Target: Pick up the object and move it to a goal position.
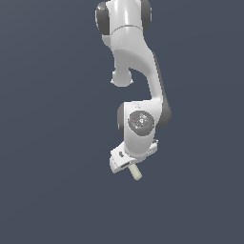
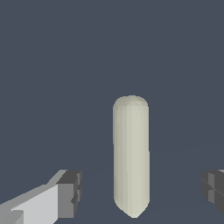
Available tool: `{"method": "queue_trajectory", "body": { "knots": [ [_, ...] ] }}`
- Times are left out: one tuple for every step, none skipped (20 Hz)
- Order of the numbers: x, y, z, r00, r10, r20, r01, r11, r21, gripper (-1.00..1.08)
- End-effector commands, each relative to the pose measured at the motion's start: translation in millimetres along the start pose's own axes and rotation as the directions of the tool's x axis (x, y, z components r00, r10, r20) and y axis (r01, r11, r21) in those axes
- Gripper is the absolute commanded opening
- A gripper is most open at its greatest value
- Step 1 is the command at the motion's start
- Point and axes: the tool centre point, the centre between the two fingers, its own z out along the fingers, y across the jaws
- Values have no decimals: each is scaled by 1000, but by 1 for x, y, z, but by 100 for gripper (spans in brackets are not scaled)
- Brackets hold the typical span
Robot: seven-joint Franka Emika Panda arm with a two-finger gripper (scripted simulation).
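We see the peg (image 2: 131, 157) most clearly in the wrist view: a plain cream, pale-yellow cylinder with smooth sides, one rounded end and an opposite end that looks slightly more tapered, with no markings on it. It lies on the flat dark blue-grey ground (image 2: 52, 65), between the two dark finger pads (image 2: 70, 192), and we see bare ground on both sides of it, so neither pad touches it. The peg sits nearer the middle of the gap than either pad, and its long axis runs across the line between the fingers. The jaws stand spread wide and released, holding nothing; the gripper (image 2: 140, 192) straddles the peg rather than clasping it. In the exterior view the peg (image 1: 136, 172) shows as a small pale stub poking out just below the white hand of the Panda arm (image 1: 138, 95), slanting down toward the exterior view's right. The arm reaches from the top of that view, its white links folding down through a dark-banded joint to a rounded wrist, and the hand (image 1: 128, 159) at its end is tilted, its lower edge angled rather than level. From that view we cannot tell whether the peg rests on the ground or how far the fingers sit above it.
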Motion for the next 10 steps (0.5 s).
{"method": "queue_trajectory", "body": {
  "knots": [
    [3,0,2,1000,-9,-2,9,1000,1,100],
    [3,0,3,1000,-10,-2,10,1000,1,100],
    [3,0,3,1000,-10,-2,10,1000,1,100],
    [2,0,3,1000,-8,-1,8,1000,1,100],
    [2,0,3,1000,-8,-1,8,1000,1,100],
    [2,0,4,1000,-8,-1,8,1000,1,100],
    [2,0,6,1000,-8,-1,8,1000,1,100],
    [2,0,9,1000,-8,-1,8,1000,1,100],
    [2,0,13,1000,-8,-1,8,1000,1,100],
    [2,0,17,1000,-8,-1,8,1000,1,100]
  ]
}}
